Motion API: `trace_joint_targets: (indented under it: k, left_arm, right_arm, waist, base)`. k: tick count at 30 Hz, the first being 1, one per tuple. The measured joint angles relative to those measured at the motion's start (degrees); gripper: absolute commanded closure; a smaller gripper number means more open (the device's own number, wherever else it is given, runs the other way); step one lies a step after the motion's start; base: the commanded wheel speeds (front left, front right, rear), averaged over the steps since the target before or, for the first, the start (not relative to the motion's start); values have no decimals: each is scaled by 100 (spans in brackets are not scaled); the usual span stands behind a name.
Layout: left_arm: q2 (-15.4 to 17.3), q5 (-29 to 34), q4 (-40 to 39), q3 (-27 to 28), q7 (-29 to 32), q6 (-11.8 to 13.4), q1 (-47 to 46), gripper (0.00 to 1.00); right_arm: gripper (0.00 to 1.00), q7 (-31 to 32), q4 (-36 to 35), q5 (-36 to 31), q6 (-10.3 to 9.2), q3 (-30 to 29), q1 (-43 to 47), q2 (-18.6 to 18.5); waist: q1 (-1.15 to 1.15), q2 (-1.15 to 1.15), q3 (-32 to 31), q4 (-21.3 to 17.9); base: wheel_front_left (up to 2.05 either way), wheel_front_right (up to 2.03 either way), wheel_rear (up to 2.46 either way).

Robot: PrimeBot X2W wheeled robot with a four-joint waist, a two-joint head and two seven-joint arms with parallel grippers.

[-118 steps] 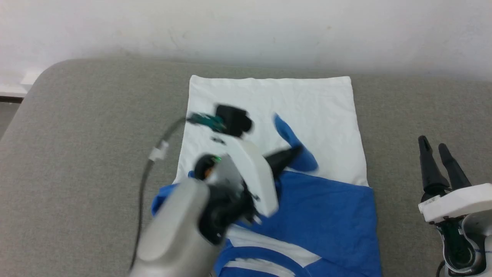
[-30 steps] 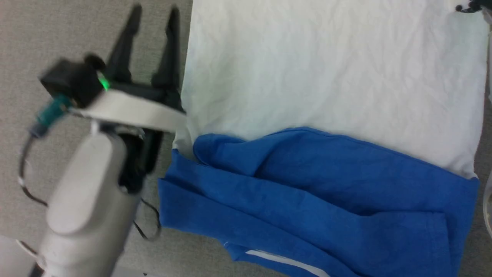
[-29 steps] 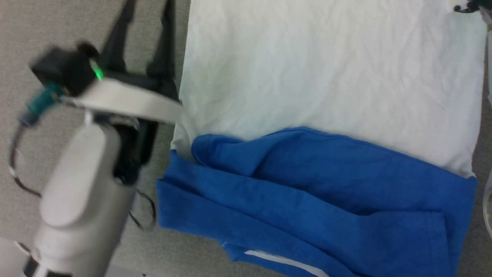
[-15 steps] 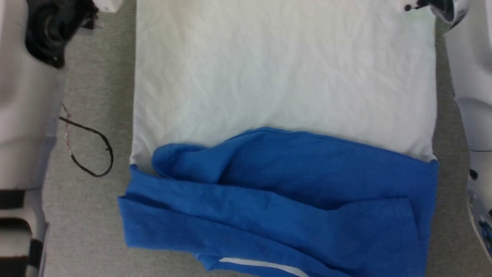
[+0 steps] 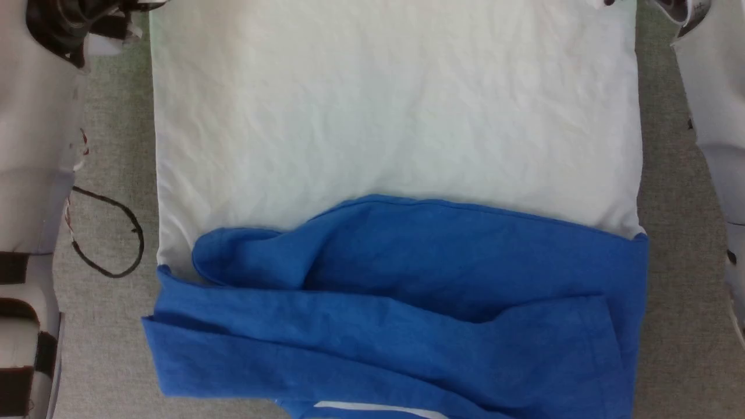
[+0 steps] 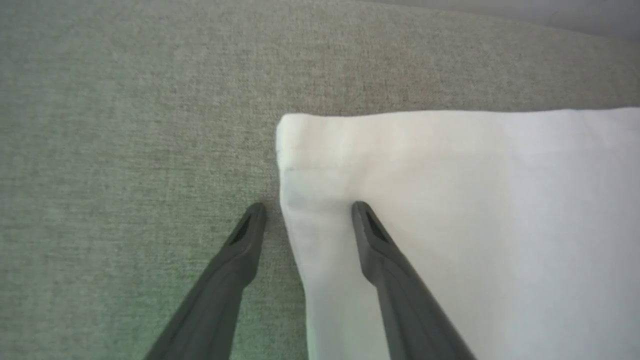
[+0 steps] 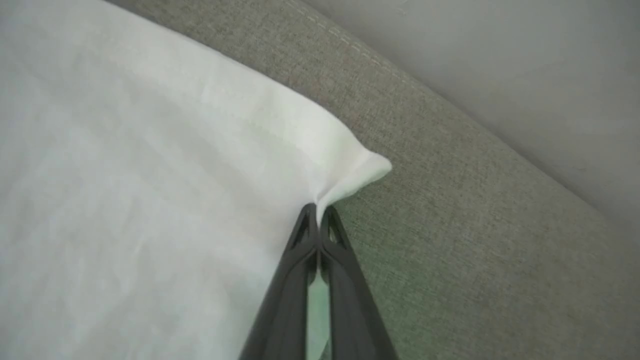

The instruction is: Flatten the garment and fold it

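Observation:
The garment (image 5: 396, 116) lies flat on the grey cushion, white body toward the far side, blue sleeves (image 5: 407, 314) folded across its near part. In the left wrist view my left gripper (image 6: 305, 210) is open and straddles the garment's (image 6: 450, 200) left edge just below its far-left corner, one finger on the cushion, the other over the cloth. In the right wrist view my right gripper (image 7: 316, 210) is shut on the garment's (image 7: 150, 175) far-right corner, and the cloth (image 7: 357, 175) bunches up just past the tips. Pale forearms flank the garment in the head view.
The grey cushion (image 5: 110, 326) runs around the garment on both sides. A black cable loop (image 5: 107, 233) hangs by my left arm (image 5: 35, 145). My right arm (image 5: 710, 87) stands at the right edge. A pale wall (image 7: 500, 50) rises behind the cushion's back edge.
The head camera has tilted down and closer. My left gripper has moved up past the head view's top to the far-left corner. My right gripper has shut on the far-right corner.

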Motion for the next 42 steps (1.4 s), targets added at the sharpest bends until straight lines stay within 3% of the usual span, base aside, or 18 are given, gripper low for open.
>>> trace_joint_targets:
  k: [6, 12, 18, 23, 27, 31, 35, 42]
  left_arm:
    - [18, -43, -57, 149, -454, 45, 77, 100]
    - [-12, 42, -103, 338, -1514, 89, 107, 100]
    - [-23, 301, 7, 470, -2759, 63, -172, 100]
    - [-62, 365, 256, 469, -3343, -192, -274, 100]
    - [-236, 131, 401, 502, -3616, -638, -198, 100]
    - [-303, -138, 422, 584, -3846, -991, 171, 100]
    - [-270, -355, 291, 637, -3995, -1185, 758, 100]
    - [-168, -657, -493, 605, -3797, -1176, 2206, 100]
  right_arm:
    - [100, -20, -30, 110, 0, 34, -46, -87]
    - [100, -383, 0, 113, 0, -242, -105, -70]
    - [100, -1132, 32, -60, 1, -635, -311, 86]
    - [100, -1549, 231, -208, 1, -929, -415, 186]
    - [100, -1902, 338, -76, 1, -904, -348, 255]
    - [100, -2306, 201, 427, 1, -633, 159, 163]
    - [100, -2607, -156, 1124, 1, -470, 932, -35]
    - [100, -2715, -1034, 2057, 1, -363, 2639, -410]
  waist:
    - [1, 0, 25, 46]
    - [2, 0, -18, 59]
    - [2, 0, -166, 33]
    - [2, 0, -353, 13]
    - [2, 0, -555, 4]
    - [1, 0, -851, 6]
    - [0, 0, -1236, 14]
    - [0, 0, -2062, 50]
  base:
    - [0, 0, 0]
    - [0, 0, 0]
    - [0, 0, 0]
    - [0, 0, 0]
    - [0, 0, 0]
    - [0, 0, 0]
    - [0, 0, 0]
    - [0, 0, 0]
